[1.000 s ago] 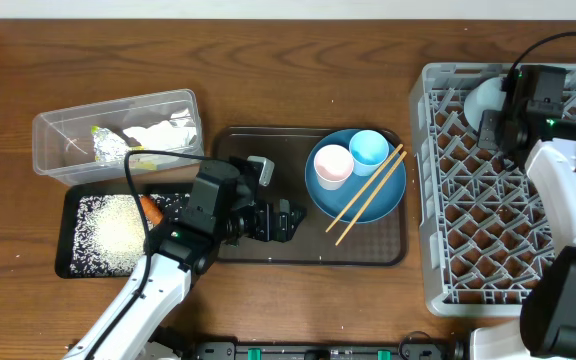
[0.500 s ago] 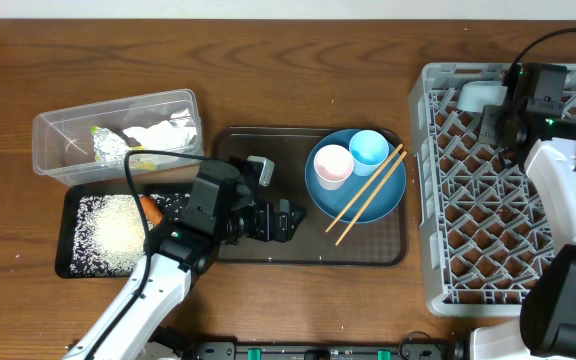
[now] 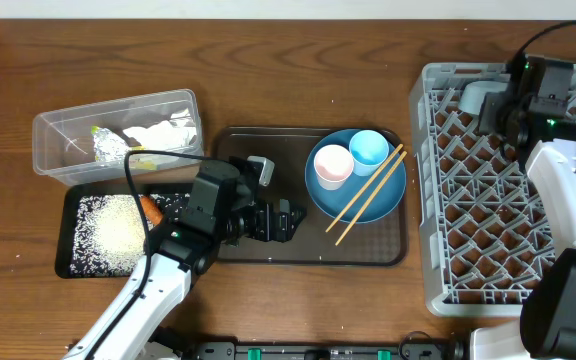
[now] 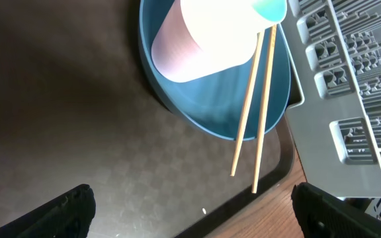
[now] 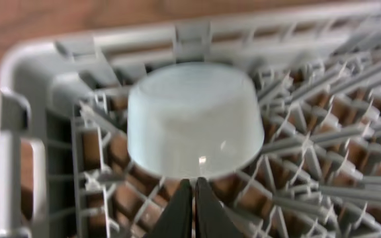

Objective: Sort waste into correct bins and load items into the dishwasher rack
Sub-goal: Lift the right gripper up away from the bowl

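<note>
Loading the dishwasher rack [image 5: 177, 36], we are holding our right gripper [image 5: 194, 188], fingers [image 5: 180, 213] together, at the rim of the upturned bowl [image 5: 194, 125] just ahead; next, we judge, comes pushing the bowl to tilt it.

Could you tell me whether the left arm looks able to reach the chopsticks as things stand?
Probably yes: the open left tool hovers over the brown tray beside the blue plate, and the chopsticks lie uncovered across its rim, with nothing between.
</note>
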You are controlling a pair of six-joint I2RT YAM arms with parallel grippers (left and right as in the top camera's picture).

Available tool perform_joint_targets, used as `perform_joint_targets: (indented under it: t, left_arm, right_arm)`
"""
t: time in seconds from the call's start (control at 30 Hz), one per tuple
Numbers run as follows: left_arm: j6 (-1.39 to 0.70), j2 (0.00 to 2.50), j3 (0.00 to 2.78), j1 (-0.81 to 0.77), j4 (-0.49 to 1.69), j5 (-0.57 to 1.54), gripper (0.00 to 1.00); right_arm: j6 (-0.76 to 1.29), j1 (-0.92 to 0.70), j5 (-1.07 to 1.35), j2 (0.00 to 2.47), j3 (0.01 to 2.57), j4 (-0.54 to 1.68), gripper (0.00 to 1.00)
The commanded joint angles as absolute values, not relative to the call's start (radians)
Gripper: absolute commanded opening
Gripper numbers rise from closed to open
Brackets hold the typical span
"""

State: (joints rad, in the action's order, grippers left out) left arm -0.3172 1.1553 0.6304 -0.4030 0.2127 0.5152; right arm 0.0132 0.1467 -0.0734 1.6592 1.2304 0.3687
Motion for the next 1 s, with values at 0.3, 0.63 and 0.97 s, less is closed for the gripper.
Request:
perform_joint_targets:
  t: [0.3,0.63,0.97]
  left_arm:
    - [-0.312,1.143,0.646,-0.403,0.212,0.503,0.98]
    - [-0.312,1.143,0.646,-0.403,0.212,0.503,0.98]
    - [-0.312,1.143,0.646,-0.403,0.213,0.504,0.98]
  right_arm:
    - [0.003,0.186,-0.064,1.750,1.247,0.058,0.02]
    - [0.003,0.189,-0.021,1.878,1.247,-0.021,0.01]
    - [0.004,0.189,-0.022,1.743,1.247,0.196,0.01]
